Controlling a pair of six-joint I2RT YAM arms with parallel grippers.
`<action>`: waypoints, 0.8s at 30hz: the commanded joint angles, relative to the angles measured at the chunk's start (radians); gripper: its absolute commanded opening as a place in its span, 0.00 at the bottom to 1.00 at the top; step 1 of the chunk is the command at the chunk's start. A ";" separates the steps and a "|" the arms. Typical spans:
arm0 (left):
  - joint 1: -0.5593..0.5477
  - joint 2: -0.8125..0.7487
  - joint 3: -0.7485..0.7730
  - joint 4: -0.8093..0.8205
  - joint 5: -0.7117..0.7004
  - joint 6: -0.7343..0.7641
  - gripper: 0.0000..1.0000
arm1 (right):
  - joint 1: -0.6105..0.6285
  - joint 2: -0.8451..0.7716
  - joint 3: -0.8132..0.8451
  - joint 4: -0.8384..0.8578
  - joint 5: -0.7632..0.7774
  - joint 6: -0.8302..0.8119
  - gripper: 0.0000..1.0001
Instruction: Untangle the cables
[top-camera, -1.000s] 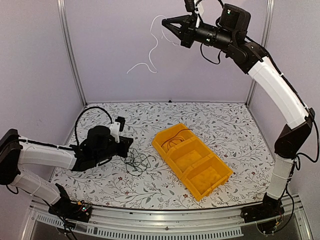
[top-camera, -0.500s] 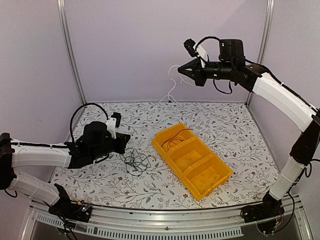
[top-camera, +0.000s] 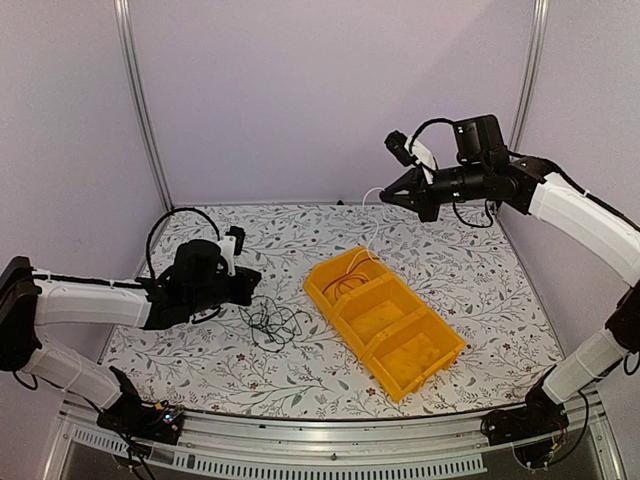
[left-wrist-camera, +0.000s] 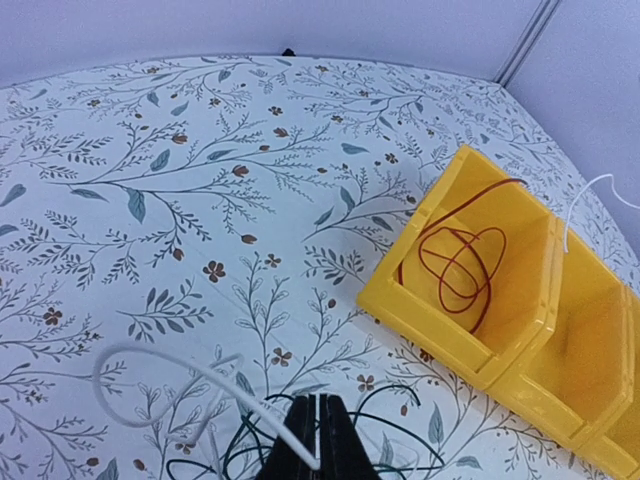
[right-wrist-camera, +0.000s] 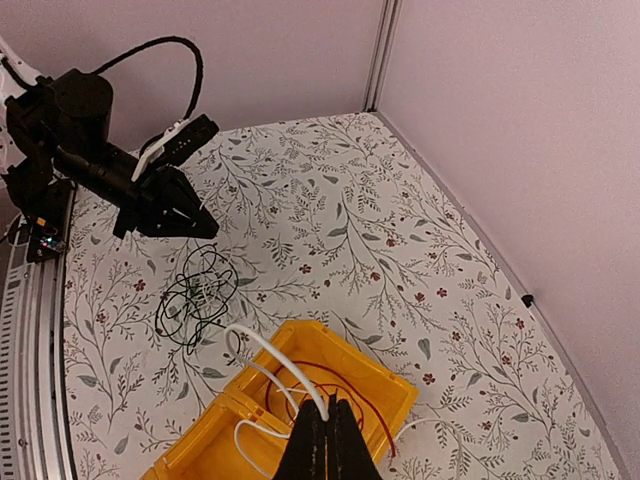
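Right gripper (top-camera: 383, 197) has descended, fingers pressed on a thin white cable (right-wrist-camera: 275, 365) dangling over the yellow three-compartment plastic bin (top-camera: 430, 314); left gripper (left-wrist-camera: 320, 445) pinches another white strand (left-wrist-camera: 160, 362) by the dark tangled cables (top-camera: 275, 325) near the left edge; best to lower slowly, releasing inside one compartment.

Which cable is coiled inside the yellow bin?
The reddish-brown cable, looped in an end compartment of the bin; the black cables lie tangled on the table, a white cable hangs from the right hand.
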 joint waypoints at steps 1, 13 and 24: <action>0.019 0.019 0.017 -0.006 0.011 -0.028 0.00 | -0.001 -0.057 -0.044 -0.103 -0.041 0.008 0.00; 0.021 0.054 0.038 -0.018 0.026 -0.019 0.00 | 0.000 -0.040 -0.148 -0.241 -0.068 -0.071 0.00; 0.020 -0.007 -0.001 -0.043 0.002 -0.043 0.00 | 0.000 0.131 -0.183 -0.216 -0.123 -0.084 0.00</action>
